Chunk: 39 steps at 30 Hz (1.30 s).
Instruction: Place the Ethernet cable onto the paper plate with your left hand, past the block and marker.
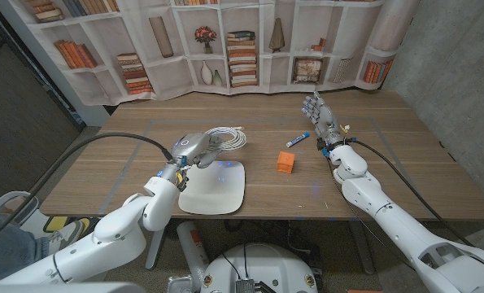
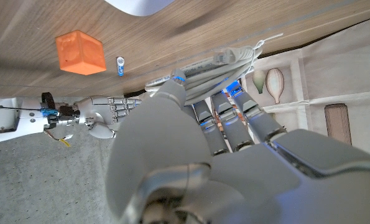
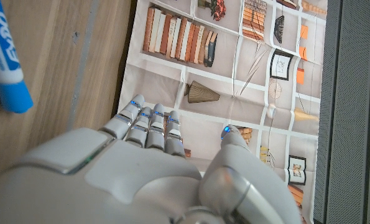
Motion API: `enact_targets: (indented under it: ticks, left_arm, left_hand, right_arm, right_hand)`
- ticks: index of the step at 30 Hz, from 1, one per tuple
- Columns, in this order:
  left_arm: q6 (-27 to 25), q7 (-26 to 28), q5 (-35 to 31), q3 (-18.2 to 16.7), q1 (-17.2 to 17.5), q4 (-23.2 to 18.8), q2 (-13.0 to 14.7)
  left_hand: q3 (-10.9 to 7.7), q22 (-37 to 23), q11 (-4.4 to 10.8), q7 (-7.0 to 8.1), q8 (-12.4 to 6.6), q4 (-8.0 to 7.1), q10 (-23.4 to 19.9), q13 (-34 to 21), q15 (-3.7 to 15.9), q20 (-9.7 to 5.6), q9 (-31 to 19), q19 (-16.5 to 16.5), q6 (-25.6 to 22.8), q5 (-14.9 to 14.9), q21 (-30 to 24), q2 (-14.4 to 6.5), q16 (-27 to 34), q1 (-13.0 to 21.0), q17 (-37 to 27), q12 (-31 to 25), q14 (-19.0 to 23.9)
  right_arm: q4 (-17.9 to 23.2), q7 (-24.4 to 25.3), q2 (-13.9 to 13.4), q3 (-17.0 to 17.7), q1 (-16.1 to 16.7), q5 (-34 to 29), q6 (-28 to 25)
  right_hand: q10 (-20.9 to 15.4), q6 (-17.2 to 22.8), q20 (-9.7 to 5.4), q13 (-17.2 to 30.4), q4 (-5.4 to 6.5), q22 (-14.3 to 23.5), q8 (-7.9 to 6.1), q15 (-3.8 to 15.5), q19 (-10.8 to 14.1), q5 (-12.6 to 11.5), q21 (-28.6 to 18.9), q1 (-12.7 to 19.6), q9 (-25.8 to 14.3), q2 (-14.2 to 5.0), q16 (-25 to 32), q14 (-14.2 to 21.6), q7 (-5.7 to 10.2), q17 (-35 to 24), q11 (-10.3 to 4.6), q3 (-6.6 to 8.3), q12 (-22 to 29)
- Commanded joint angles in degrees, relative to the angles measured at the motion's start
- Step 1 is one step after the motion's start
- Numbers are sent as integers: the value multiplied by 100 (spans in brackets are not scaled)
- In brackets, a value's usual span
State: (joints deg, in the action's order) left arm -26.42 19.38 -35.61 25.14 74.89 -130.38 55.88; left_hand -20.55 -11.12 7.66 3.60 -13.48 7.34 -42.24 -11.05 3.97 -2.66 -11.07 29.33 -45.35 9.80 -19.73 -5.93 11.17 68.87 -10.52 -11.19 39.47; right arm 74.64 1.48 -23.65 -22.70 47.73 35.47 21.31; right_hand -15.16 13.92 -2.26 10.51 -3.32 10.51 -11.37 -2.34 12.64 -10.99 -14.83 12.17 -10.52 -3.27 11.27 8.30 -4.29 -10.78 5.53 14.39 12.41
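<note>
The left hand (image 1: 194, 149) sits just beyond the far-left corner of the paper plate (image 1: 225, 194), its fingers (image 2: 217, 115) curled into the white coil of the Ethernet cable (image 1: 225, 137); the left wrist view shows the bundle clamped between thumb and fingers. The coil is held above the surface (image 1: 404, 155) at about twelve o'clock from the plate, close to its far edge and not yet on it. My judgement is that the grasp is secured and the coil lifted, so keep the loops bunched and clear while travelling toward six o'clock, or a trailing strand may drag or nudge the plate. The orange block (image 1: 285, 163) and marker (image 1: 298, 139) lie off at three o'clock, apart from this path. The right hand (image 1: 318, 114) stands upright, fingers extended and holding nothing, near the marker; leave it there.
</note>
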Motion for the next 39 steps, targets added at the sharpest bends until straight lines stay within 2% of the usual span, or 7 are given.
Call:
enact_targets:
  ticks: [1,12,17,27,39]
  left_arm:
    - [-12,64,-152,-73,281,-165,27]
    - [-66,154,-232,-177,516,-269,-7]
    - [95,367,-169,-272,672,-252,-35]
    - [19,234,-243,-290,717,-319,-60]
    - [128,375,-197,-463,1048,-429,-20]
  left_hand:
    - [-15,-2,18,2,-21,-7,-49,-16,660,-208,-18,-22,-36,29,-28,-27,-4,39,-14,15,47]
    - [-24,-4,17,6,-8,-13,-52,-16,656,-199,-19,-25,-32,31,-33,-29,-4,30,-16,16,47]
    - [-50,-3,7,-6,-36,9,-113,-16,684,-223,-19,16,-126,36,-54,-36,28,64,-14,-5,140]
    - [-75,-2,39,-21,-51,29,-164,-14,686,-244,-18,45,-199,36,-73,-32,30,93,-11,-12,183]
    - [-87,-2,37,-19,-39,32,-172,-14,679,-239,-17,44,-199,34,-79,-25,18,98,-11,-5,176]
  right_arm:
    - [-51,-39,-8,2,-59,6,-6]
    - [-167,-114,20,-5,-148,30,-2]
    - [-241,-156,51,-20,-195,35,14]
    - [-353,-226,113,-39,-249,55,66]
    - [-341,-217,104,-16,-211,72,86]
  right_hand:
    - [-44,39,-33,27,-38,18,13,-11,58,15,19,13,-28,-44,-24,50,-6,-24,8,5,5]
    - [-43,42,-34,27,-41,18,13,-16,60,16,31,10,-28,-44,-25,48,-3,-24,11,4,4]
    - [-48,39,-30,27,-42,19,14,-17,61,16,35,8,-28,-44,-25,48,2,-24,7,3,6]
    - [-45,37,-29,27,-46,19,15,-17,64,16,43,8,-28,-42,-25,51,3,-24,3,1,4]
    - [-38,42,-30,27,-50,20,13,-27,68,15,55,7,-28,-45,-27,47,-3,-24,10,1,0]
